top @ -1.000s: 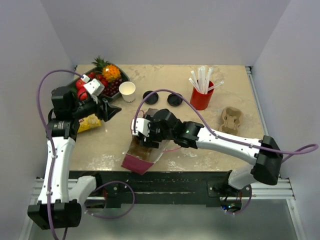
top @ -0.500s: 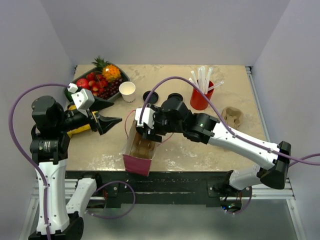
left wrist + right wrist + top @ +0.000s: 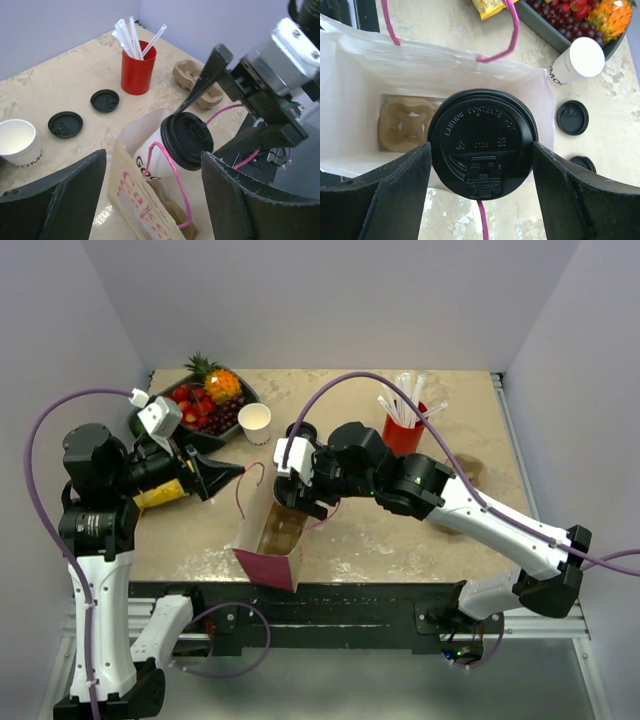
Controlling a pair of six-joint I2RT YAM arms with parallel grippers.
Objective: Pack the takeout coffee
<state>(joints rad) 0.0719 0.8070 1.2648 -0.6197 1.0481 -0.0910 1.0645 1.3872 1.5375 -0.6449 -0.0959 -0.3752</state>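
Note:
The takeout coffee (image 3: 482,142), a white paper cup with its black lid on, hangs over the open mouth of a white paper bag (image 3: 445,70). My right gripper (image 3: 482,150) is shut on it, one finger on each side of the lid. From the left wrist the coffee (image 3: 186,140) leans over the bag (image 3: 135,200). The bag's front edge lies beyond the wide-apart fingers of my left gripper (image 3: 150,200), which is open. From above, my right gripper (image 3: 300,490) hides the cup; my left gripper (image 3: 218,478) sits beside the bag's (image 3: 270,545) pink handle.
A brown cup carrier (image 3: 405,122) lies in the bag's bottom. On the table are an open white cup (image 3: 255,422), two loose black lids (image 3: 65,124) (image 3: 105,100), a red cup of straws (image 3: 403,430), another carrier (image 3: 195,82), a fruit tray (image 3: 205,400) and a yellow packet (image 3: 160,495).
The bag has gone from leaning to standing with its mouth open. My right gripper has raised the lidded cup over that mouth. My left gripper's jaws have widened.

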